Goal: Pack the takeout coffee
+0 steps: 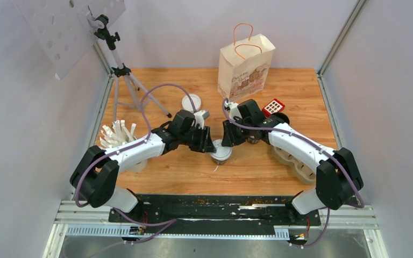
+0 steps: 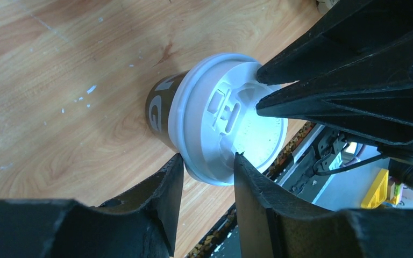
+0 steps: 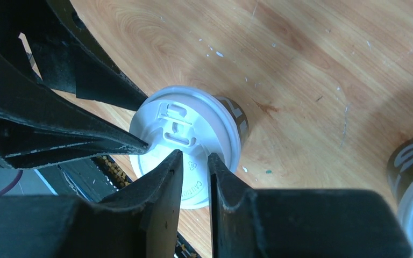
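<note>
Takeout coffee cup (image 1: 220, 153), dark brown with white lettering on its side and capped by a white plastic sip lid, stood upright on the wooden table (image 1: 247, 172) near its middle, a little toward the near edge, as both arms met over it. The left gripper (image 2: 208, 157) straddled the lid's rim, one fingertip against the outside and the other on top; whether it was squeezing could not be told. The right gripper (image 3: 194, 156) reached in from the opposite side, its fingers narrowly parted over the lid's top, clasping nothing. A second cup (image 3: 408, 161), with the same brown print and white lid, showed at the right edge of the right wrist view, apart from the first.

Counted on the table:
- two lidded cups
- one paper bag (image 1: 246, 64) with orange handles, upright at the far edge
- one loose flat white lid (image 1: 191, 101) in front of the bag, to its left
- one pulp carrier (image 1: 296, 161), partly under the right arm near the right edge
- one red-framed item (image 1: 273, 106) near the bag
- one tripod (image 1: 123, 75) in the far left corner

Bare wood lay open between the cup and the bag, and in front of the cup down to the black strip (image 1: 215, 207) along the near edge. Grey walls closed in both sides.
</note>
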`<action>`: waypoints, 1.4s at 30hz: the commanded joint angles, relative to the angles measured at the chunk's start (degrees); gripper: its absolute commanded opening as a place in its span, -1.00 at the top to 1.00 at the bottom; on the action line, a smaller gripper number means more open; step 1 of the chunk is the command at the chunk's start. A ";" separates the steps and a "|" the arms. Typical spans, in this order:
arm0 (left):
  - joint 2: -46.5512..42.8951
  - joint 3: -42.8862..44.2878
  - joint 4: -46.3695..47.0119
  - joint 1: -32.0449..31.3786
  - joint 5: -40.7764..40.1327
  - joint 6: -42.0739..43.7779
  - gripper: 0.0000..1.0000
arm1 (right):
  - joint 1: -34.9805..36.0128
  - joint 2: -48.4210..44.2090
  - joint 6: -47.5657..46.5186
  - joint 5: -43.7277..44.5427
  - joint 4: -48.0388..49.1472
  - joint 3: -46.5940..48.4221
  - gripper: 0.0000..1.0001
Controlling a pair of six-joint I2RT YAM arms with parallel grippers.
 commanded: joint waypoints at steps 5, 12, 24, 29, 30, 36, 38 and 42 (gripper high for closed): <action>-4.94 -3.50 0.87 -1.63 -2.02 -7.26 0.03 | -0.31 2.71 -5.15 -1.89 1.84 0.81 0.45; -6.29 -5.02 5.23 -1.63 -2.58 -11.67 -0.03 | -0.30 3.34 -6.91 -3.67 2.56 2.18 0.44; -11.07 -3.85 1.21 -1.63 -6.90 -11.79 -0.20 | -0.23 -0.53 -3.05 -4.98 -1.64 6.84 0.22; -11.57 -3.50 -1.14 -1.63 -8.54 -10.11 -0.22 | -0.30 -2.31 -0.81 -4.19 -3.15 6.69 0.19; -11.68 -3.03 -1.92 -1.63 -9.13 -9.45 -0.22 | -0.25 -2.62 -0.19 -3.86 -3.56 6.60 0.19; -11.83 2.63 -8.51 -1.54 -12.73 -2.45 -0.31 | -0.25 -4.49 8.65 -0.44 -9.88 6.19 -0.15; -11.16 4.70 -10.18 -1.54 -13.27 0.12 -0.33 | -0.30 -6.58 12.20 -0.68 -9.96 3.84 -0.33; -8.98 6.96 -10.68 -1.54 -11.71 4.24 -0.34 | -0.19 -10.63 18.85 -1.85 -7.65 -0.96 -0.60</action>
